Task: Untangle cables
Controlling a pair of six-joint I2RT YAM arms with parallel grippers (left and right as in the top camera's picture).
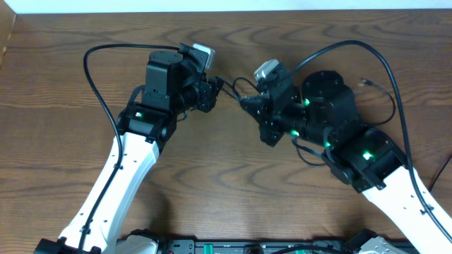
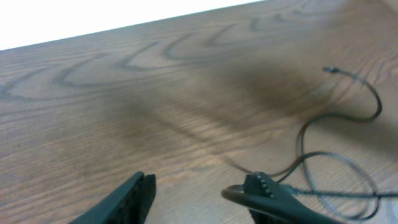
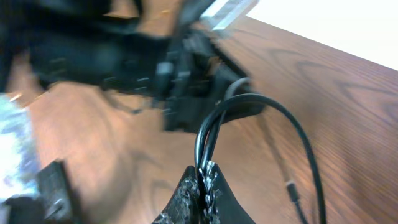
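Note:
Thin black cables (image 1: pixel 230 87) run between my two grippers at the table's middle. My right gripper (image 3: pixel 205 177) is shut on two strands of a cable (image 3: pixel 264 104). That cable loops up toward the left gripper and arcs back down to the right. A small plug end (image 3: pixel 290 185) lies on the wood beside it. My left gripper (image 2: pixel 199 190) is open, well above the table. A cable loop (image 2: pixel 339 180) lies by its right finger, and a strand seems to hook round that fingertip. In the overhead view the left gripper (image 1: pixel 215 89) and the right gripper (image 1: pixel 248 104) almost face each other.
A loose thin cord with a plug tip (image 1: pixel 365 82) lies at the far right, also in the left wrist view (image 2: pixel 375 102). Thick black arm cables (image 1: pixel 374 56) arch over the left arm (image 1: pixel 95 70) and the right arm. The wooden table (image 1: pixel 56 162) ends at a white far edge.

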